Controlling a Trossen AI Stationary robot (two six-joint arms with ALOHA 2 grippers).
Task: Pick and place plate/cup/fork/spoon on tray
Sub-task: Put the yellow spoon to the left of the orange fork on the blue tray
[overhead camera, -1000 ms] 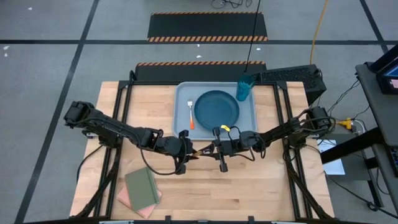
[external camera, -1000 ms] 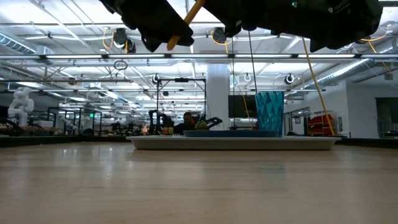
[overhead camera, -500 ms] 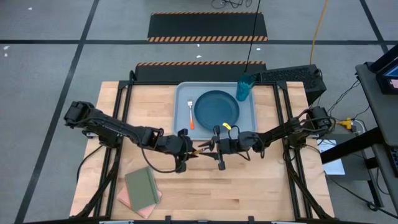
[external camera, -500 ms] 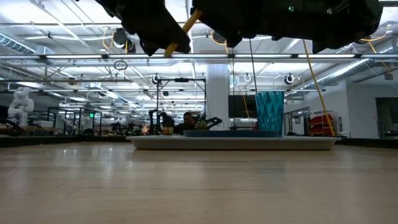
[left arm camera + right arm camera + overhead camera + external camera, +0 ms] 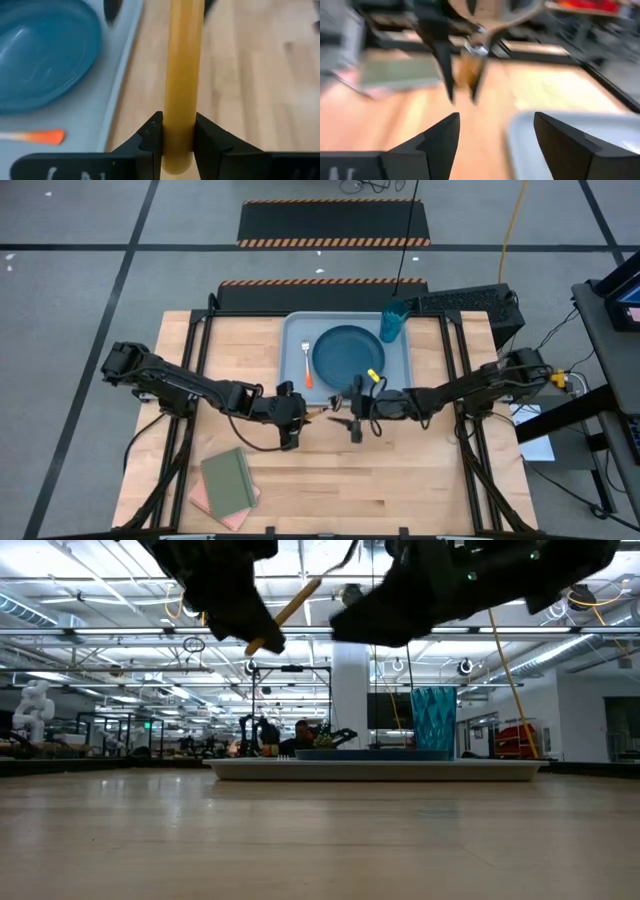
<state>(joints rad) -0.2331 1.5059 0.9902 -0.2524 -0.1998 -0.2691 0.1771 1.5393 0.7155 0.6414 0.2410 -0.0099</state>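
Note:
The spoon [image 5: 318, 413], with an orange-yellow handle [image 5: 295, 605], hangs above the table just near of the tray [image 5: 296, 330]. My left gripper [image 5: 177, 130] is shut on it. My right gripper [image 5: 495, 120] stands open to the spoon's right [image 5: 340, 418], with nothing between its fingers. Its wrist view shows the spoon's silver bowl [image 5: 490, 15] ahead of it. On the tray lie the teal-blue plate [image 5: 348, 352] and the fork [image 5: 307, 365]. The teal cup [image 5: 393, 322] stands at the tray's far right corner. My left gripper pinches the spoon's handle near its free end [image 5: 181, 100] between its two fingers. It comes slanting down from the table's left, and the handle runs on ahead past the fingertips. The spoon is clear of the table, tilted, with its bowl end higher.
A green notebook [image 5: 228, 480] lies on a pink one near the table's front left. Bare wood stretches along the near half of the table [image 5: 400, 480]. Beyond the far edge are floor markings and cables.
My right gripper has opened and let go of the spoon. My left gripper keeps hold of the handle, and the spoon now slants less steeply than before.

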